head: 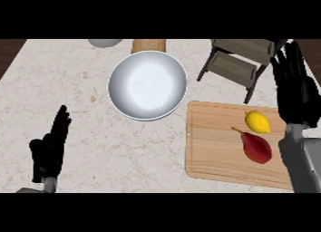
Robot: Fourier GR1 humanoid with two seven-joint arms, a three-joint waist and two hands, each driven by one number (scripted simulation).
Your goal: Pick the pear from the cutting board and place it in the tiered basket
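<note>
- Nearest, lower left: left hand, fingers straight and relaxed, holding nothing, over bare tabletop.
- Lower right: wooden cutting board lying flat.
- On that board: dark red pear on its side, stem pointing up-left, not touched by either hand.
- Just past the pear, still on the board: yellow lemon.
- By the board's far right corner: right hand, fingers up and spread wide, gripping nothing.
- Mid-tabletop, left of the board: big white bowl.
- Farthest, behind the board: tiered basket.
</note>
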